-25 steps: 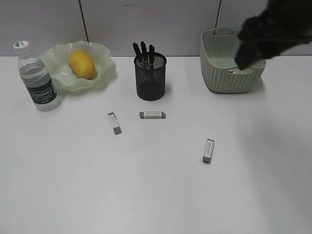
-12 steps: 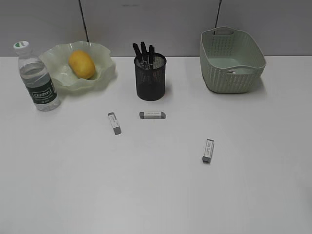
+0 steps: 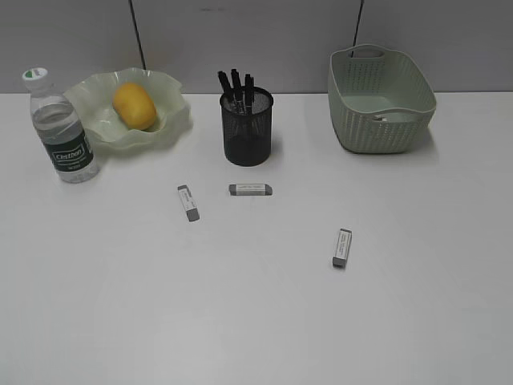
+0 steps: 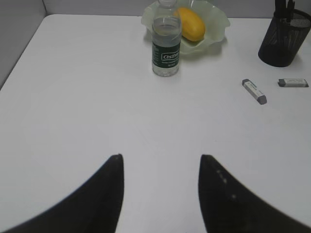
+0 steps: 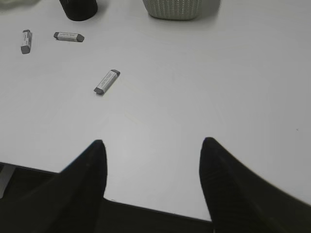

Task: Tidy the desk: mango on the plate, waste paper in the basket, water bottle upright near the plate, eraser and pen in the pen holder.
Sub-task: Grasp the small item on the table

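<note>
The mango (image 3: 134, 105) lies in the wavy green plate (image 3: 168, 87) at the back left. The water bottle (image 3: 62, 128) stands upright just left of the plate. Pens (image 3: 236, 83) stick out of the black mesh pen holder (image 3: 247, 128). Three erasers (image 3: 188, 202) (image 3: 250, 189) (image 3: 342, 247) lie flat on the desk (image 3: 240, 313). No waste paper shows inside the basket (image 3: 381, 128). My left gripper (image 4: 160, 158) is open over bare desk, well short of the bottle (image 4: 166, 46). My right gripper (image 5: 153, 141) is open and empty near the front edge, with an eraser (image 5: 107, 81) ahead to its left.
Neither arm appears in the exterior view. A grey partition wall runs along the back of the desk. In the right wrist view the desk's front edge passes under the fingers. The left wrist view shows the mango (image 4: 190, 24) and two erasers (image 4: 254, 91) (image 4: 293, 83).
A second ago the right arm hung over the basket at the upper right; it has since drawn back out of the exterior view. Objects on the desk have not moved.
</note>
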